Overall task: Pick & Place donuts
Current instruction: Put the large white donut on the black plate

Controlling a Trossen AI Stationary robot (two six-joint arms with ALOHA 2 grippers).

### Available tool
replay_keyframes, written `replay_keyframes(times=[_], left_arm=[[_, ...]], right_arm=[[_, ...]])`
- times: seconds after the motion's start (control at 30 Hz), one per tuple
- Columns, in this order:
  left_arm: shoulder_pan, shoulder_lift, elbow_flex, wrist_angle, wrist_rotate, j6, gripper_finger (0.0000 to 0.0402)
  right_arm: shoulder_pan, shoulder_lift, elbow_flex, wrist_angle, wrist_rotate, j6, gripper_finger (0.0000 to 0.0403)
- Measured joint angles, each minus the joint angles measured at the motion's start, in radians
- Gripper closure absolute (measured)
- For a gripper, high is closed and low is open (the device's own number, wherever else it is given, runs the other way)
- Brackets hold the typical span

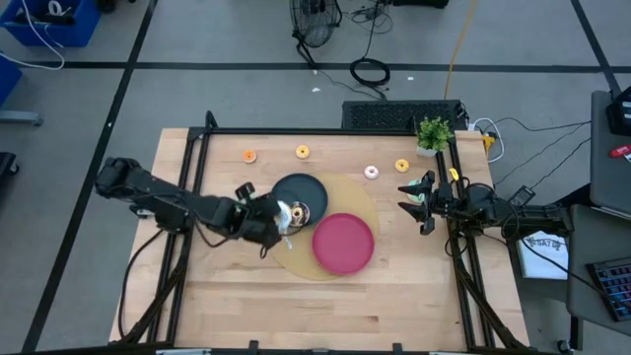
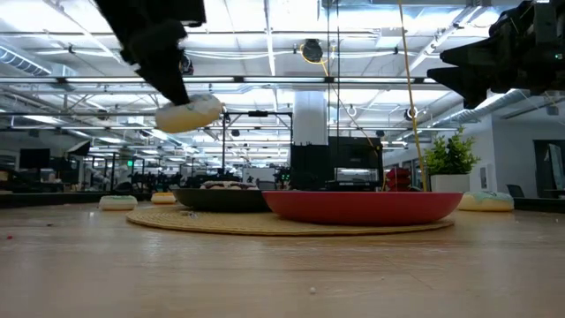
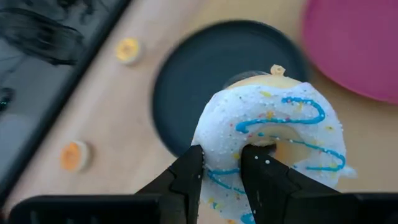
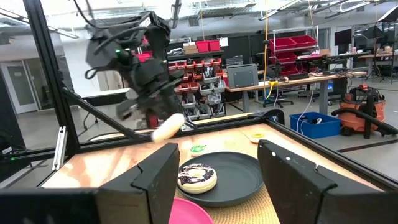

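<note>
Fingers [image 3: 221, 177] pinch a white donut [image 3: 273, 134] above the wooden table [image 1: 246, 296].

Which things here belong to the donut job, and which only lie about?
Job: white donut held in left gripper; donut on black plate; six loose donuts, e.g.; red plate.
Lying about: potted plant; waiting right gripper.

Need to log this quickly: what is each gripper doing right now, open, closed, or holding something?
Left gripper: shut on the white-iced donut, lifted above the black plate.
Right gripper: open, empty, waiting at the table's right edge.
</note>
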Motion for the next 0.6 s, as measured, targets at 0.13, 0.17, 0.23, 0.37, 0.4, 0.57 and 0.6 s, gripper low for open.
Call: replay_keyframes(times=[0.13, 0.17, 0.23, 0.37, 0.4, 0.57, 0.6], left_arm=[[0.085, 0.000, 0.000, 0.045, -0.038, 0.073, 0.0291], [0.106, 0.000, 0.000, 0.063, -0.046, 0.098, 0.0291], [0.148, 0.000, 0.000, 0.104, -0.054, 0.154, 0.0291], [0.225, 0.000, 0.000, 0.194, -0.055, 0.256, 0.0291], [0.242, 0.000, 0.000, 0.211, -0.055, 0.275, 0.0291], [0.304, 0.000, 0.000, 0.236, -0.055, 0.384, 0.0291], [0.311, 0.000, 0.000, 0.236, -0.055, 0.394, 0.0291]], right_arm=[[0.000, 0.000, 0.000, 0.000, 0.000, 0.000, 0.0195], [0.000, 0.000, 0.000, 0.000, 0.000, 0.000, 0.0195], [0.000, 0.000, 0.000, 0.000, 0.000, 0.000, 0.0195], [0.000, 0.000, 0.000, 0.000, 0.000, 0.000, 0.0195], [0.000, 0.000, 0.000, 0.000, 0.000, 0.000, 0.0195], [0.000, 0.000, 0.000, 0.000, 0.000, 0.000, 0.0195], [0.000, 0.000, 0.000, 0.000, 0.000, 0.000, 0.0195]])
